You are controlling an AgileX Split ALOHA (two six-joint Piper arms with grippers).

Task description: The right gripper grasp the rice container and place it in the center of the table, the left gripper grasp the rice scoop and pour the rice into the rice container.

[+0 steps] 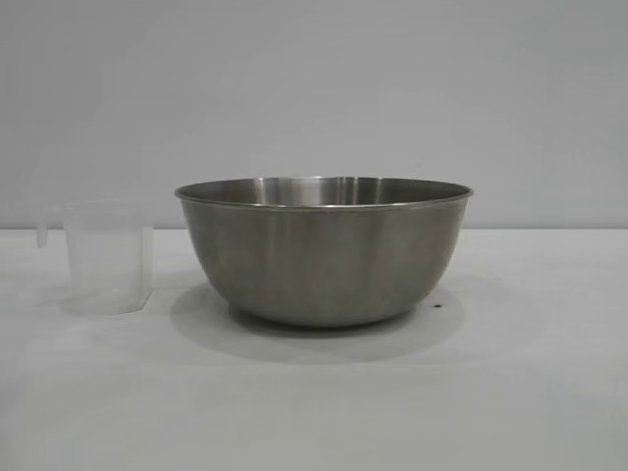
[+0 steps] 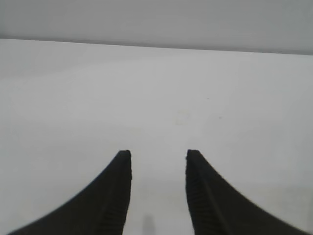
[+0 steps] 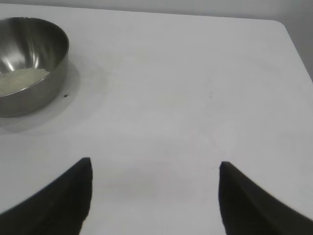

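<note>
The rice container (image 1: 324, 250), a large steel bowl, stands on the white table (image 1: 314, 402) in the middle of the exterior view. The right wrist view shows the same rice container (image 3: 27, 63) with white rice (image 3: 22, 80) lying in its bottom. Just left of the bowl stands the rice scoop (image 1: 106, 257), a clear plastic cup, upright, its handle pointing away from the bowl. No arm shows in the exterior view. My left gripper (image 2: 158, 154) is open over bare table, nothing between its fingers. My right gripper (image 3: 154, 164) is wide open, well away from the bowl.
A tiny dark speck (image 1: 438, 305) lies on the table beside the bowl's right side, the same dark speck (image 3: 66, 95) seen from the right wrist. The table's far edge and rounded corner (image 3: 281, 24) show in the right wrist view.
</note>
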